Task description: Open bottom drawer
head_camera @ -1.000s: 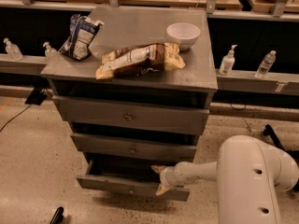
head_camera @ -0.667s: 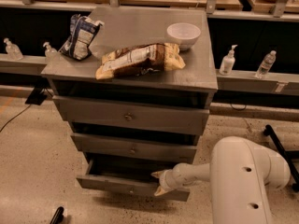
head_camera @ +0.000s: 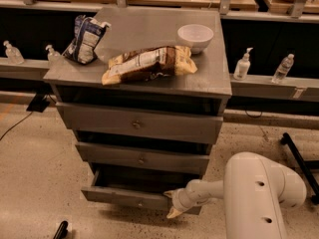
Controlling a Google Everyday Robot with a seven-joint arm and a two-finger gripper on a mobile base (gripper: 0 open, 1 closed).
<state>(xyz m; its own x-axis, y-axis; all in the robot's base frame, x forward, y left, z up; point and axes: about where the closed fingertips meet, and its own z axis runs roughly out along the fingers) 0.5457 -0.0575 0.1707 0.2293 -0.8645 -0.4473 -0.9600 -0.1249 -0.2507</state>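
- Upper left of frame: two pump bottles (head_camera: 12, 52) stand on the low ledge behind the cabinet, well apart from the work and not involved.
- Left of cabinet top (head_camera: 124, 21): a blue-and-white bag (head_camera: 84, 39) stands slumped near the left edge. The load sits on top, so it does not block any drawer.
- Centre of cabinet top: a long yellow-brown snack bag (head_camera: 149, 63) lies flat near the front edge. A white bowl (head_camera: 195, 36) stands upright just behind its right end.
- Centre of frame: the top drawer (head_camera: 137, 125) and the middle drawer (head_camera: 142, 159) both sit flush and closed, each with a small centre knob.
- Lower centre: the bottom drawer (head_camera: 119, 195) is the narrowest front. It stands partly pulled out, with a dark gap showing above and behind its panel. Judged partway open, not at full travel.
- Lower centre, right of the knob: the gripper (head_camera: 169, 205) is at the right part of that drawer front. Its fingers are spread apart, one tip high and one low. They appear to bear on the panel. This low position suits a straight outward pull.
- Lower right: the white arm (head_camera: 259, 198) reaches in from the right to the drawer front.
- Right of frame: two more bottles (head_camera: 242, 64) stand on the ledge.
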